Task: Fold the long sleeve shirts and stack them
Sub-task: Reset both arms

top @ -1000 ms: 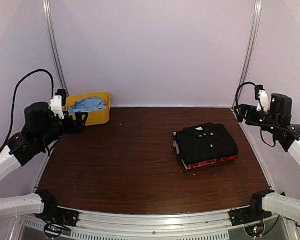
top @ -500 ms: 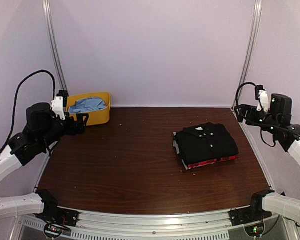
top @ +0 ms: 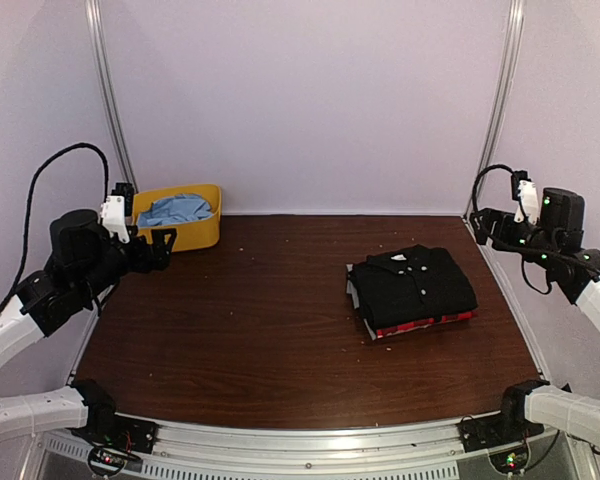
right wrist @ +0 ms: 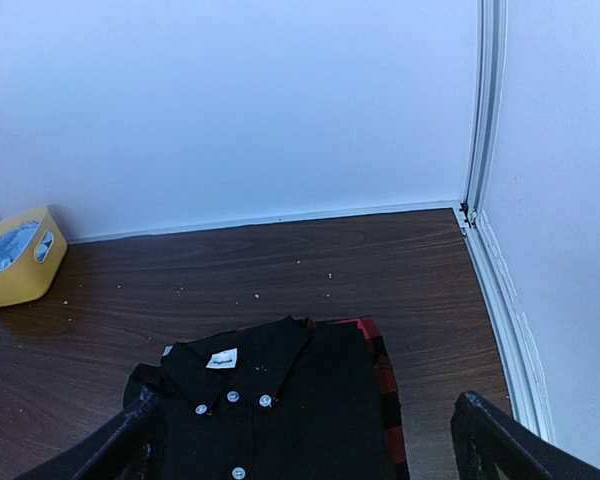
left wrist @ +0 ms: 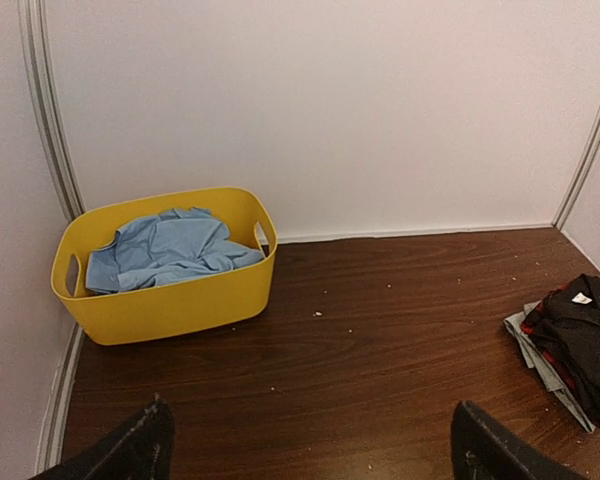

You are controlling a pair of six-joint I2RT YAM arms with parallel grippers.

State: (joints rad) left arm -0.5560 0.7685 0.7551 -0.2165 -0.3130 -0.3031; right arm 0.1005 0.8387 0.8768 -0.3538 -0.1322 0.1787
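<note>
Black shirt [top: 412, 285] lay folded, collar up, on plaid shirt [top: 420, 325]; stack sat right of centre on bench [top: 260, 330]. Judged soft, light and limp: layers would slide or unfold if pinched at one edge. Best hold: both sides, under the bottom fold. Left jaws and right jaws spread wide, empty, well apart from stack
</note>
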